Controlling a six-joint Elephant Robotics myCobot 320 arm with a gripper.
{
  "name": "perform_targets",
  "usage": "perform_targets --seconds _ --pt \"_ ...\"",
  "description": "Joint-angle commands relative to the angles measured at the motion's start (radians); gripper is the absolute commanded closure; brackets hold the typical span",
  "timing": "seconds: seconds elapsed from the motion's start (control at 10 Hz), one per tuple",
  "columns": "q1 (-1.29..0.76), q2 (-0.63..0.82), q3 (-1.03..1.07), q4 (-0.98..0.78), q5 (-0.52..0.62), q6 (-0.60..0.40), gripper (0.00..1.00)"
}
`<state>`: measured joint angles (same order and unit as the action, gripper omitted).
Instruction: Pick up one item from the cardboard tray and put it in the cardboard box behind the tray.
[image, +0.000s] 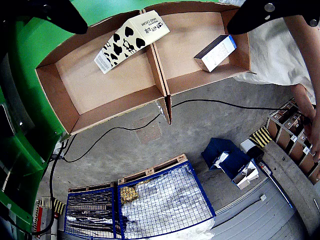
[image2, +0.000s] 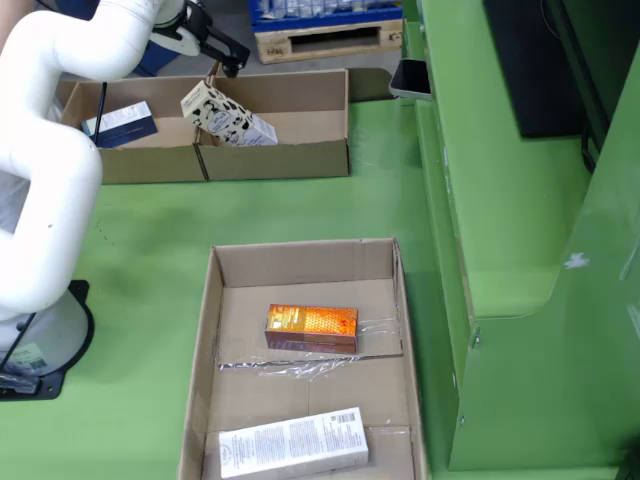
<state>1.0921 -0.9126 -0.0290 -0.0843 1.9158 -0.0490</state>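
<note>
- Step in hand, as you may judge it: the release into the far box. The cow-patterned carton (image2: 226, 118) lies tilted inside the right compartment of the cardboard box (image2: 300, 160) in the fixed view, one end propped on the centre divider (image: 159, 65).
- The gripper (image: 155, 11) hangs above that box with its two black fingers (image: 60, 15) spread wide and nothing between them in the wrist view. The carton sits below the gap, clear of both fingers.
- A blue-and-white carton (image: 216, 52) rests in the other compartment, well apart from the patterned one.
- The near cardboard tray (image2: 210, 330) holds an orange box (image2: 311, 328) near its middle and a white box (image2: 292, 442) at its near edge; loose clear film lies beside the orange one.
- A person's arm (image: 306, 100) shows at the right edge of the wrist view, beyond the box. Keep it clear of the arm's path.
- Next move, in your judgement: lift the white robot arm (image2: 60, 140) straight up before swinging away, since the carton leans on the divider and a sideways sweep could knock it.
</note>
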Motion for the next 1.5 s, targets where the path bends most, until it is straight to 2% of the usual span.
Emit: perform_targets --seconds 0.0,0.8,0.9,1.1,1.2,1.4 --pt "0.001 0.026 0.029 0.011 0.007 -0.001 0.0" --pt "-0.001 0.031 0.029 0.024 -0.009 -0.006 0.0" --pt "-0.016 0.04 0.029 0.006 -0.002 -0.032 0.0" --pt "-0.032 0.062 0.029 0.03 -0.024 -0.036 0.0" --pt "-0.033 0.127 0.029 0.016 -0.081 -0.026 0.0" --pt "-0.033 0.127 0.029 0.016 -0.081 -0.026 0.0"
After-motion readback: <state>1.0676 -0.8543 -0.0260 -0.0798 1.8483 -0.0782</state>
